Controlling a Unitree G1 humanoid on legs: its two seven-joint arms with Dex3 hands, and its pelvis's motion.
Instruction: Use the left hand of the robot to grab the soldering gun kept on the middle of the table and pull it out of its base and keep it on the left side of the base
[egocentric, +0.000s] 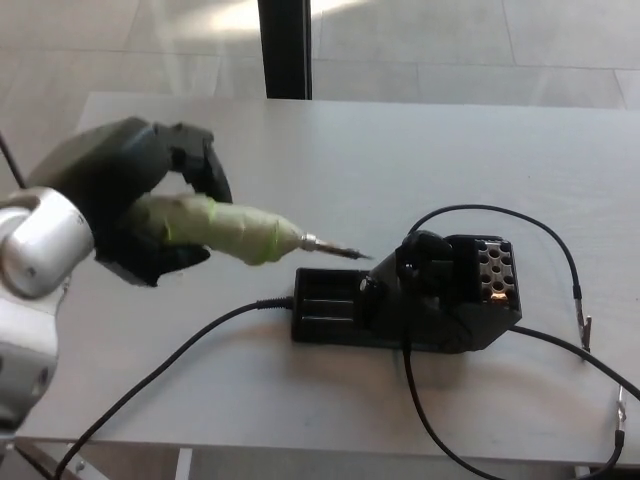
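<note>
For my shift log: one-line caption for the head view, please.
Left hand holds the soldering gun clear of its base, tip pointing toward it, above the table.

Pale tiled floor (480, 40), dark post (284, 48), white table (420, 140), bright glare

**Soldering gun out of its base, held at the left**

The left hand (130, 205) grips the soldering gun (235, 232) by its pale green handle, the metal tip pointing right toward the black base (410, 300). The gun sits clear of the base, above the white table (400, 150). Black cables (540, 230) loop around the base.
</note>
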